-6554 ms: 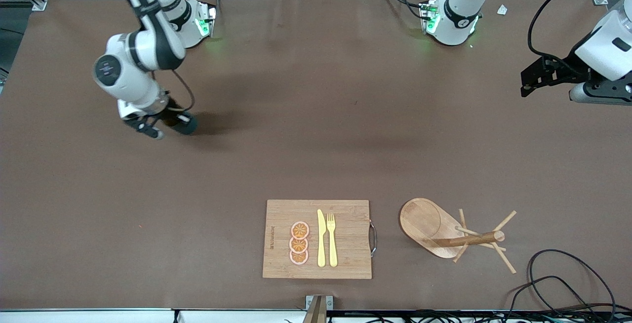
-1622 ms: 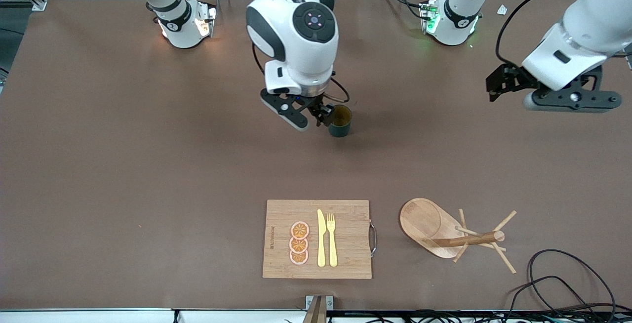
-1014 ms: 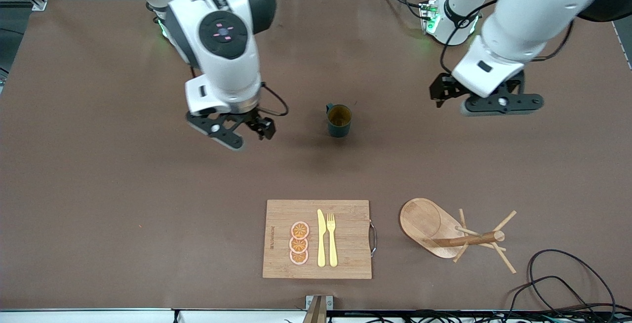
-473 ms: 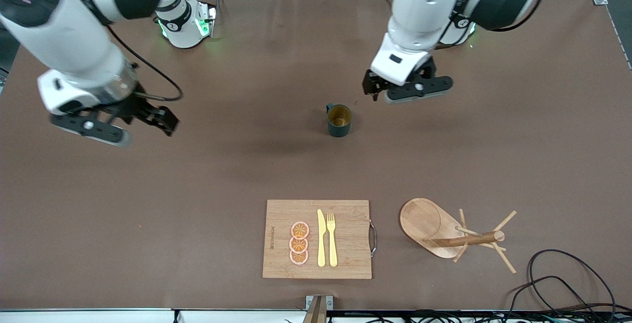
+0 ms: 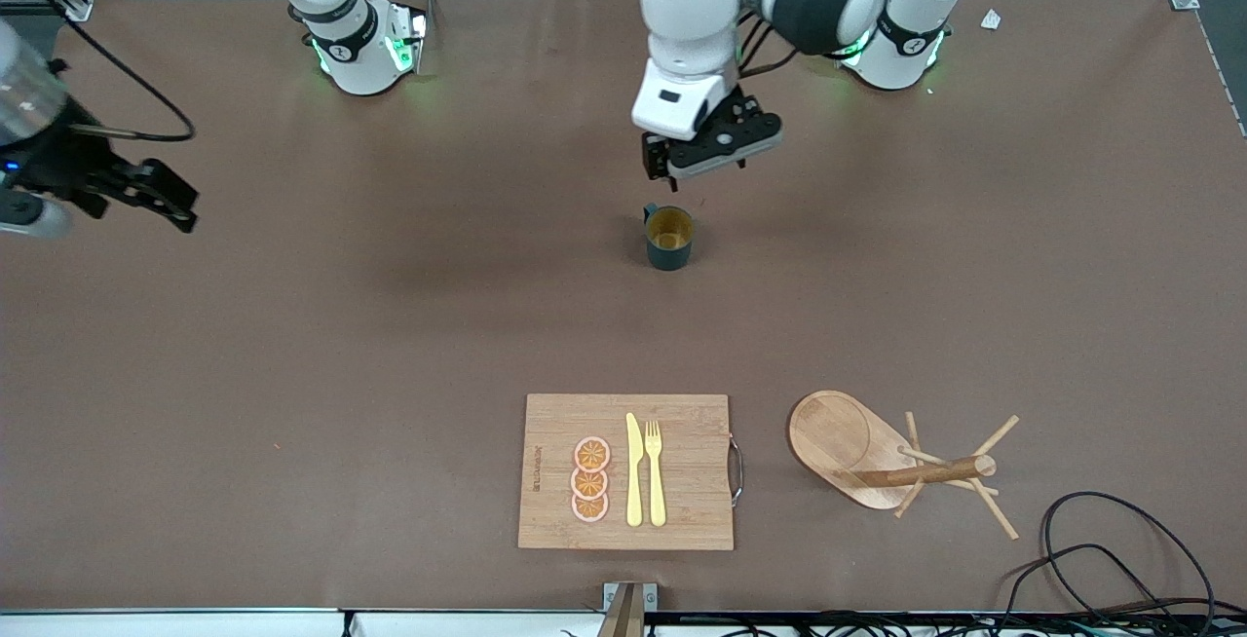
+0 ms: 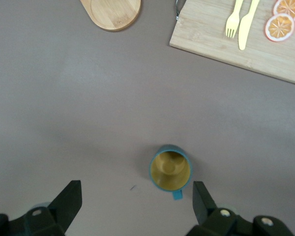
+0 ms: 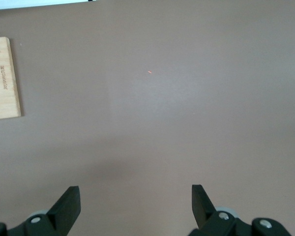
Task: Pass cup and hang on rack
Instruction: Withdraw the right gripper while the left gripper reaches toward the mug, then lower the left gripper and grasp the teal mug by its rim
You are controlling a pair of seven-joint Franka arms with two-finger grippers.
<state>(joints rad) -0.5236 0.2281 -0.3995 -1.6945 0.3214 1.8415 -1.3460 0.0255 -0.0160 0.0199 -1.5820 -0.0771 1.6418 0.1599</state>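
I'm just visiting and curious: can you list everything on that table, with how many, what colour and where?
cup: one, dark teal with yellow inside, upright mid-table.
rack: one, light wood, toward the left arm's end, nearer the front camera than the cup.
cutting board: one, bamboo, beside the rack.
knife: one, yellow, on the board.
fork: one, yellow, beside the knife.
orange slices: three, orange, on the board.
cable: one, black, near the rack.
left gripper: one, black, jaws open, over the table beside the cup.
right gripper: one, black, jaws open, at the right arm's end.
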